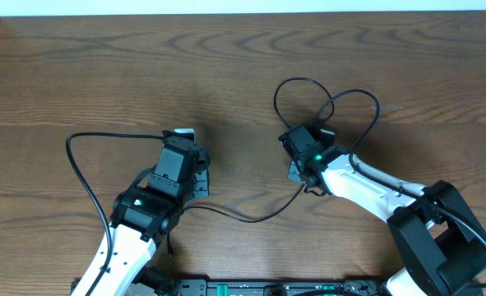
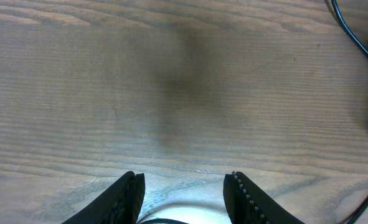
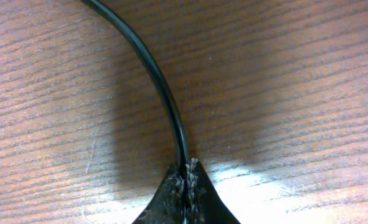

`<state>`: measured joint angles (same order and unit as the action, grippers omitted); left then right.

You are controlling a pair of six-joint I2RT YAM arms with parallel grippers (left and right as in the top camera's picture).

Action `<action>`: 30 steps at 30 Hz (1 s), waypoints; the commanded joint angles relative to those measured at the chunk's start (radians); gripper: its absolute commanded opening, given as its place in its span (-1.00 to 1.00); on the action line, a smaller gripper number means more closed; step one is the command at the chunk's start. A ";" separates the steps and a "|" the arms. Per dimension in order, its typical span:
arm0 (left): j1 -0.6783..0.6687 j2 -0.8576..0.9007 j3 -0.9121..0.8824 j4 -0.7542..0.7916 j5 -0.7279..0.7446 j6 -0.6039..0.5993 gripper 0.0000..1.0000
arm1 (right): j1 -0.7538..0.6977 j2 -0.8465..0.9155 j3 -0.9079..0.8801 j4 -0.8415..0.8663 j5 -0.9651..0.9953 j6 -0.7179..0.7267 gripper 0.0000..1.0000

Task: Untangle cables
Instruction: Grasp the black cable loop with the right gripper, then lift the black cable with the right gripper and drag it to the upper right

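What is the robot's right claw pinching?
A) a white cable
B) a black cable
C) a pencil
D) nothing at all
B: in the right wrist view the right claw is shut tight, and the black cable comes out from between its tips and curves away across the wooden table.

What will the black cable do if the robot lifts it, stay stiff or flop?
Probably flop: the black cable lies in loose curls on the table, so it would likely sag from wherever it's lifted. It looks thin, so probably light. The right gripper is shut on it, and a gentle pull should drag it along.
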<state>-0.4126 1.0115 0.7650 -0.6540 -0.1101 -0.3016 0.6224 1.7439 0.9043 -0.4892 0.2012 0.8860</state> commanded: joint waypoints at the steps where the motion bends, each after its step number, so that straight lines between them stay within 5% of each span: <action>1: 0.004 -0.014 -0.004 -0.003 -0.006 0.013 -0.08 | 0.007 0.045 -0.035 -0.008 -0.061 -0.061 -0.98; 13: 0.004 -0.014 -0.004 -0.003 -0.006 0.012 -0.08 | -0.103 -0.193 0.204 -0.242 -0.045 -0.334 -0.98; 30: 0.004 -0.014 -0.004 -0.003 -0.006 0.012 -0.07 | -0.278 -0.209 0.681 -0.528 -0.043 -0.571 -0.98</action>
<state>-0.4126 1.0111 0.7650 -0.6537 -0.1101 -0.2981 0.3683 1.5429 1.4723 -0.9989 0.1501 0.3756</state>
